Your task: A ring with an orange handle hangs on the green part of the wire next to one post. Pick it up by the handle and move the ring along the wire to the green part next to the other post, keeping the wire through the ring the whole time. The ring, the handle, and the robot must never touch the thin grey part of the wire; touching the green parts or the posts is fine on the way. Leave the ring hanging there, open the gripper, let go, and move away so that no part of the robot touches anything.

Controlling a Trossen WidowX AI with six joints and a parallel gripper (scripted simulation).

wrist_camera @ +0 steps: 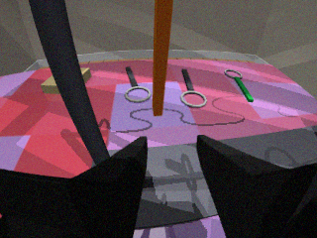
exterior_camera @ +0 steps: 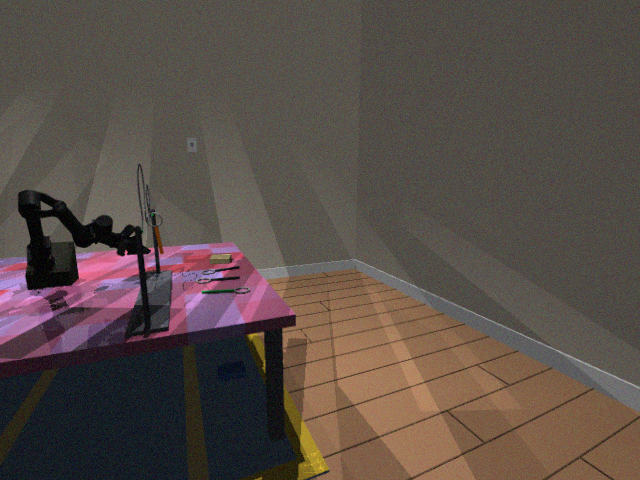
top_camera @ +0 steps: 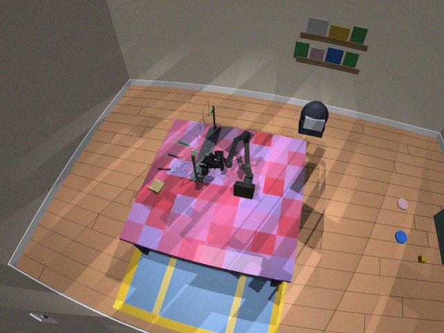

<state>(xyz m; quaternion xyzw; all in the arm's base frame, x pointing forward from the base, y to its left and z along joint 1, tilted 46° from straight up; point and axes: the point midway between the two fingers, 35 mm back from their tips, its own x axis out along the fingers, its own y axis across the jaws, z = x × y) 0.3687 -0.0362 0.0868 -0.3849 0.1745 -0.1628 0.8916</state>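
The ring (exterior_camera: 161,221) hangs at the wire's end beside the far post (exterior_camera: 156,258) in the exterior view, which is the nearer post (top_camera: 195,170) in the top view. Its orange handle (exterior_camera: 159,240) (wrist_camera: 159,59) hangs down, slightly tilted. My gripper (wrist_camera: 171,142) (top_camera: 202,167) is partly open and empty. In the wrist view the handle's lower end shows ahead of and above the fingertips, not between them. The grey wire (exterior_camera: 138,180) loops up toward the other post (exterior_camera: 143,294) (top_camera: 214,120). Exact ring contact with the wire is too small to tell.
The posts stand on a dark base (exterior_camera: 161,297). Beyond it lie two black-handled rings (wrist_camera: 131,76) (wrist_camera: 187,79), a green-handled ring (wrist_camera: 244,89) and a tan block (wrist_camera: 66,80) (top_camera: 156,186) (exterior_camera: 220,258). The nearer post (wrist_camera: 61,64) rises close on the left in the wrist view.
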